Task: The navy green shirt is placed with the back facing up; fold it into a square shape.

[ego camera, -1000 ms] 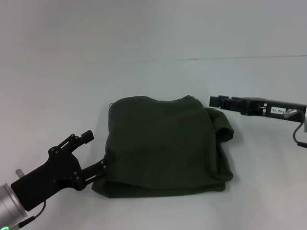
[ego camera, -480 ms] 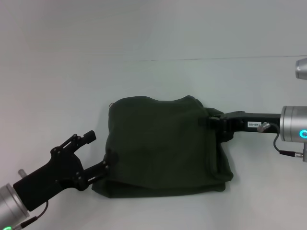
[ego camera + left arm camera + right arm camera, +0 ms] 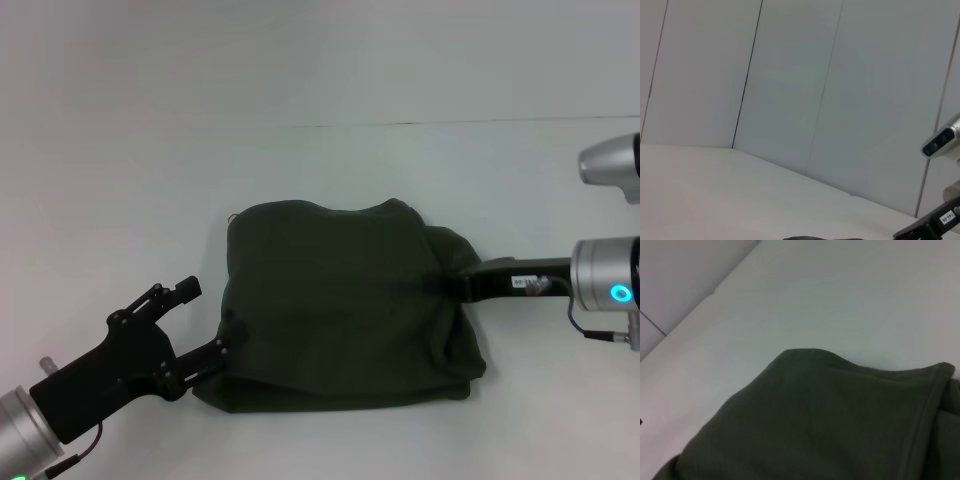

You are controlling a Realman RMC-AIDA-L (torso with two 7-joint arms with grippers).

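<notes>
Dark olive-green fabric, the navy green shirt (image 3: 345, 300) lies folded into a rough, thick rectangle in the middle of the plain white table (image 3: 330, 160), with stacked layers showing along its near edge and a looser bulge of cloth on its right side. In the right wrist view the soft matte shirt (image 3: 815, 425) fills the lower part of the picture, a hemmed edge running along one side.

At the shirt's near left corner, the black left gripper (image 3: 205, 325) sits low over the table with its fingers spread; the lower finger (image 3: 205, 358) hovers above the cloth edge, while the upper one stands clear of it, pointing toward the shirt.

On the shirt's right side, the black right gripper (image 3: 445, 282) reaches in level from the right, its tip buried in the bulged fold; its fingers are shut, but whether they are pinching cloth cannot be told.
</notes>
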